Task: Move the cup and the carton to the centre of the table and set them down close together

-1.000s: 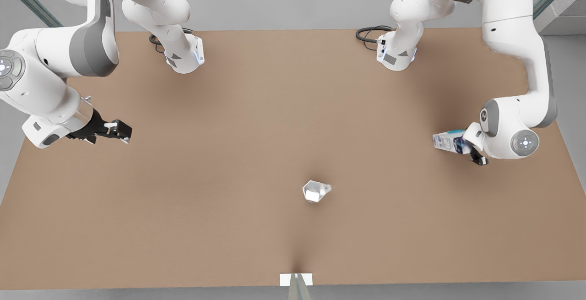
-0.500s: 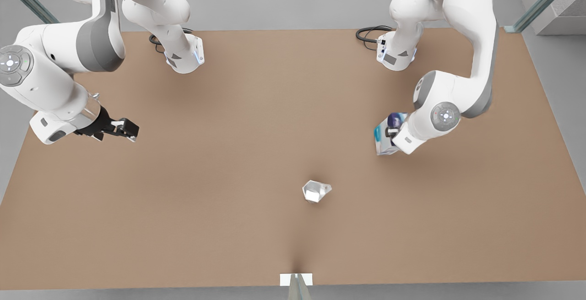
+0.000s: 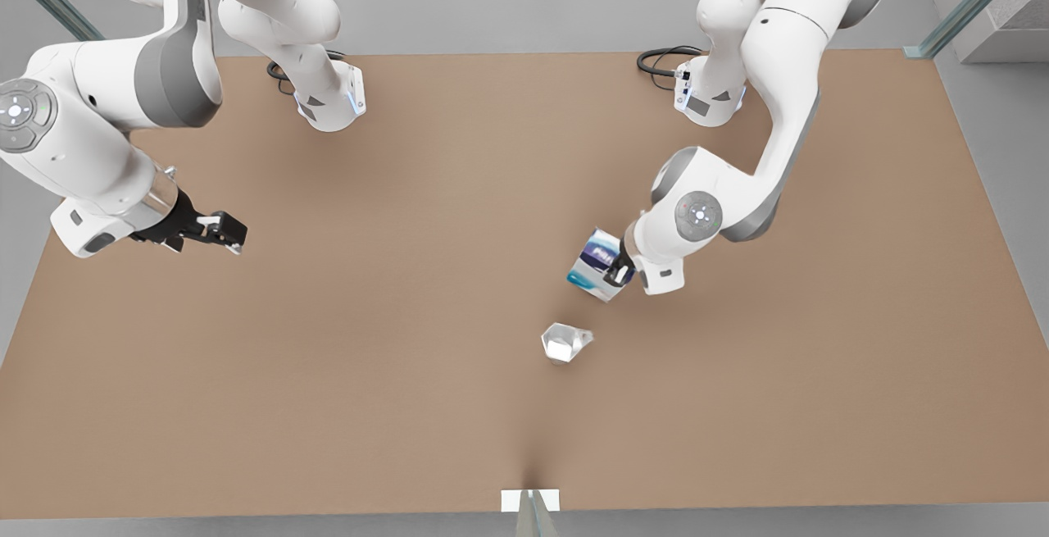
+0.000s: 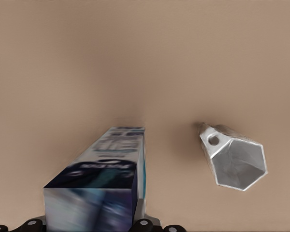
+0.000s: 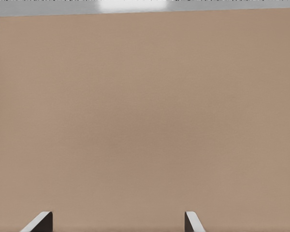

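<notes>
The left claw (image 3: 616,271), on the front view's right, grips the small rectangular white carton with blue, purple and teal print (image 3: 595,265), holding it tilted above the plain tan-brown bench (image 3: 393,373) near the centre. The small grey-silver faceted cup (image 3: 564,343) sits on the bench just beside it, apart from it. The right claw (image 3: 228,237) waits over the front view's left side, fingers (image 5: 38,223) spread and empty.

One cup (image 3: 564,343), one carton (image 3: 595,265), two arms, one table (image 3: 369,340)
</notes>
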`<state>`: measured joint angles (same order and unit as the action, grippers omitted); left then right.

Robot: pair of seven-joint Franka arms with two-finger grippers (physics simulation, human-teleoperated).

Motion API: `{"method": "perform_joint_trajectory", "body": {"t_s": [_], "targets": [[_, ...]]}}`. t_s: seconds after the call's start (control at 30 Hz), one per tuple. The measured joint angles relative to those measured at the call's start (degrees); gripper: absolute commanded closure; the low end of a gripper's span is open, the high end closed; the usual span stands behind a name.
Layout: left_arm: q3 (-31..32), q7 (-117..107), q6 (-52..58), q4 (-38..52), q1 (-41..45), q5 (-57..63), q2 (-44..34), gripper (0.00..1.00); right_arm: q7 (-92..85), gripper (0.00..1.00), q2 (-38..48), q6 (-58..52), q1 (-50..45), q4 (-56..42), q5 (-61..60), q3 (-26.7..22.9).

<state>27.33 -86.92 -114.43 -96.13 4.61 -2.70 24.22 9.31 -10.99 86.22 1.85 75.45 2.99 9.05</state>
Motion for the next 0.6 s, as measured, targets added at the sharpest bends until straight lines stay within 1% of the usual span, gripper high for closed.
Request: {"method": "perform_joint_trajectory", "body": {"t_s": [0.07,0.1,0.13,0.17,0.47,0.6], "targets": [[0.0,-1.7,0.0,2.5,1.0,0.7,2.2,0.35,0.0,0.00,0.0,0.0,0.1,0.0,0.0,0.0],[0.0,-2.0,0.0,2.6,1.0,1.2,2.4,0.33,0.0,0.00,0.0,0.0,0.1,0.0,0.0,0.0],[0.0,-2.1,0.0,2.6,1.1,1.5,2.4,0.24,0.0,0.00,0.0,0.0,0.1,0.0,0.0,0.0],[0.0,-2.3,0.0,2.6,1.1,1.8,2.5,0.00,0.0,0.00,0.0,0.0,0.1,0.0,0.0,0.0],[0.0,-2.9,0.0,2.6,1.0,4.1,3.2,0.00,0.1,0.00,0.0,0.0,0.1,0.0,0.0,0.0],[0.0,-3.2,1.8,2.6,1.1,4.2,1.6,0.00,0.2,0.00,-0.1,0.2,-0.1,0.0,0.0,0.0]]}}
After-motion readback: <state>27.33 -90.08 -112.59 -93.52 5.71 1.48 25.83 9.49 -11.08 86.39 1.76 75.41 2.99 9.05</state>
